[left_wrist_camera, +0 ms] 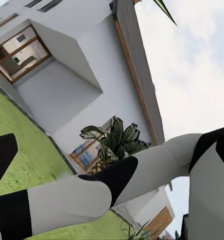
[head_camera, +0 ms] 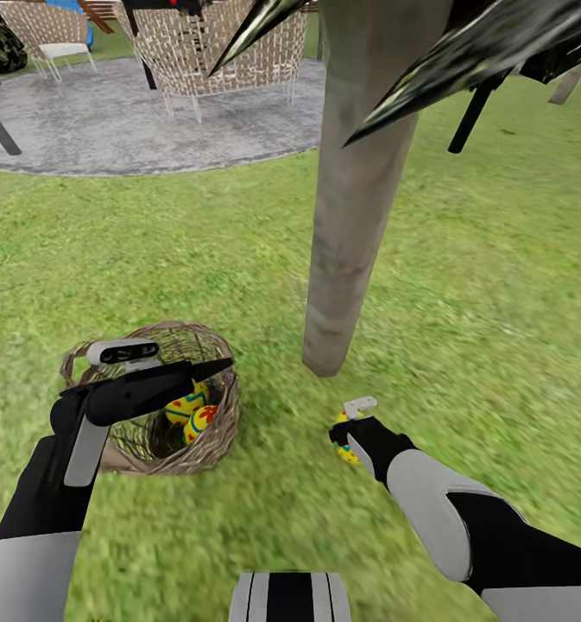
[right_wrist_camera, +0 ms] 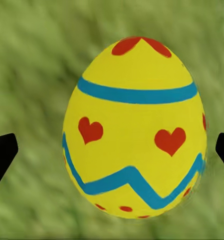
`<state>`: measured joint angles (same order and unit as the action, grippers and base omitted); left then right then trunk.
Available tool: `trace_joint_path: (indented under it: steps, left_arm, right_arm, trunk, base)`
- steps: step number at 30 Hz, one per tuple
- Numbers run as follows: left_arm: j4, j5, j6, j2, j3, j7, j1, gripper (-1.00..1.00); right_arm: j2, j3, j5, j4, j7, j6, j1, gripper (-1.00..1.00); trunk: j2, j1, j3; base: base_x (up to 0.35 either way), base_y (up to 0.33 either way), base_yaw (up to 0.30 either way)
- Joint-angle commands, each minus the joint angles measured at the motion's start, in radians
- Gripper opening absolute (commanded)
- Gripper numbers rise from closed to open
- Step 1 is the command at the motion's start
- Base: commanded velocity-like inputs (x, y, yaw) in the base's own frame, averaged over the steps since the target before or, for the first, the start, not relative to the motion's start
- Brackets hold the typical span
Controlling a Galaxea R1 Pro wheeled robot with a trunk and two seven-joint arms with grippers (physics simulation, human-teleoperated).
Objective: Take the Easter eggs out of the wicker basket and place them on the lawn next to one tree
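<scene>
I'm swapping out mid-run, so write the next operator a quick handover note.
Right gripper: low over the lawn beside the tree, an egg between its fingers; whether they are gripping it is unclear.
Left gripper: over the wicker basket, carrying nothing visible.
Two eggs remain in the basket.
Done: one egg brought to the tree.
Left: let it go if held, then move the other two there.

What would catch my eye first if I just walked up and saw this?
Probably the bright yellow Easter egg with red hearts and blue bands, sitting between the right gripper fingertips low over the lawn beside the tree trunk. Next, the wicker basket under the left gripper, with two more eggs inside.
</scene>
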<state>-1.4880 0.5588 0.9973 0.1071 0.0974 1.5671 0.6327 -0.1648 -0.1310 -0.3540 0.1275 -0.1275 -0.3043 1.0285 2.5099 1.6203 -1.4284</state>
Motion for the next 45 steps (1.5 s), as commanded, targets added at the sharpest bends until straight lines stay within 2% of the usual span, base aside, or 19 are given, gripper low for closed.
trace_joint_path:
  steps: [1,8,24,45]
  left_arm:
    - [0.0,0.0,0.011,0.0,0.0,0.004,0.001,1.0]
    - [0.002,0.0,0.009,0.0,0.02,0.004,-0.005,1.0]
    - [0.002,0.0,0.009,0.0,0.021,0.004,-0.005,1.0]
    - [0.002,-0.002,0.009,0.0,0.016,0.004,-0.003,1.0]
  right_arm:
    - [-0.001,0.008,-0.02,0.038,0.0,-0.004,0.001,1.0]
    - [-0.001,0.008,-0.02,0.038,0.0,-0.003,0.001,1.0]
    - [0.001,0.008,-0.019,0.038,0.0,-0.004,0.001,1.0]
    - [-0.001,0.008,-0.019,0.042,-0.001,-0.002,0.001,1.0]
  trunk:
    - [0.0,-0.001,0.004]
    - [0.0,-0.002,0.007]
    - [0.0,-0.002,0.007]
    - [-0.005,-0.011,0.089]
  base:
    - [-0.282,0.0,0.0]
    - [-0.087,0.0,0.0]
    - [-0.334,0.0,0.0]
    - [-0.312,0.0,0.0]
